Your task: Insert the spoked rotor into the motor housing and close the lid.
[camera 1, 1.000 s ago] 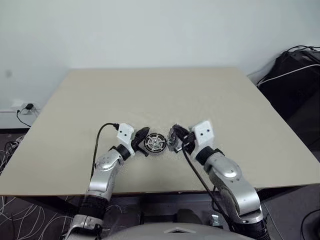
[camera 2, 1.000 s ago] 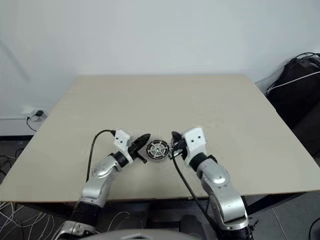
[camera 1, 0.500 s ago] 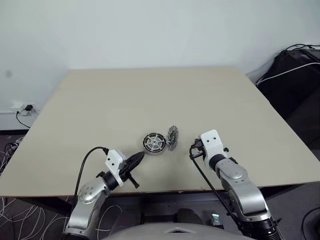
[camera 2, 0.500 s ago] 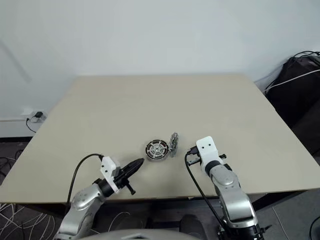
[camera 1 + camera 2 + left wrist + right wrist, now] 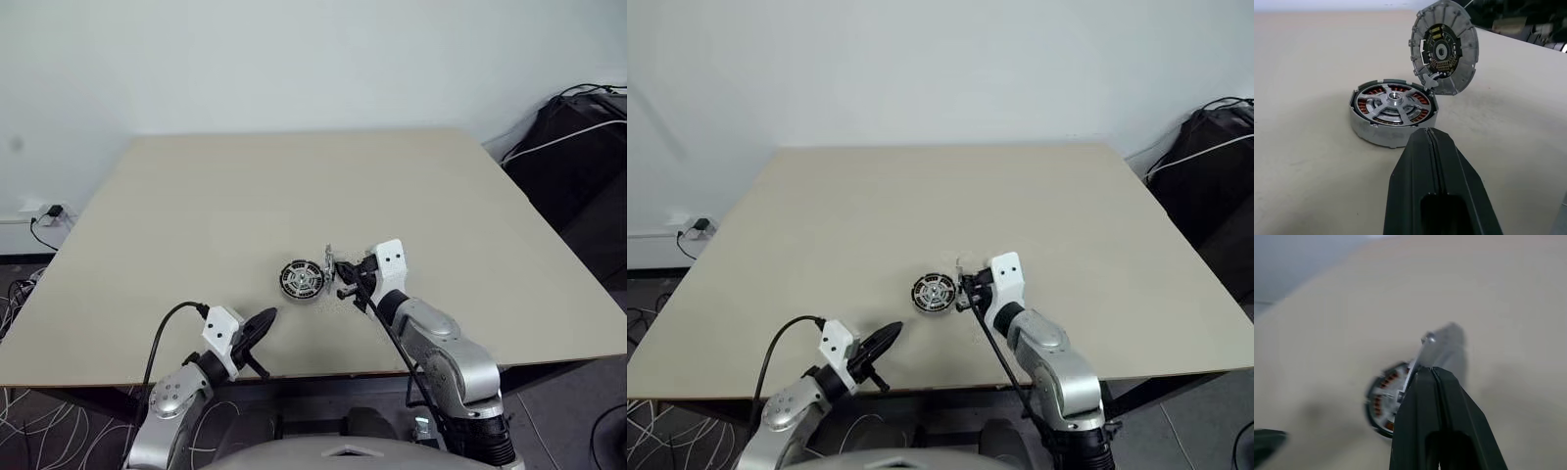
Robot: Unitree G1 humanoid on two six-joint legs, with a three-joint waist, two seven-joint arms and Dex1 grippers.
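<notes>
Pushing at the lid (image 5: 1445, 46), the right gripper (image 5: 345, 281) has its two fingers pressed together and holds nothing. The lid stands up on its edge, just beside the motor housing (image 5: 1393, 113) and leaning at its rim. The spoked rotor (image 5: 1395, 101) already sits inside the housing. The left gripper (image 5: 263, 321) is pressed together too, well apart from the housing, near the table (image 5: 294, 186) edge. I think the closing step is in hand. Next, the lid needs tipping down flat onto the housing.

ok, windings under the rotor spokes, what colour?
Copper-orange windings, seen through the rotor's silver spokes; left wrist view shows it best.
</notes>
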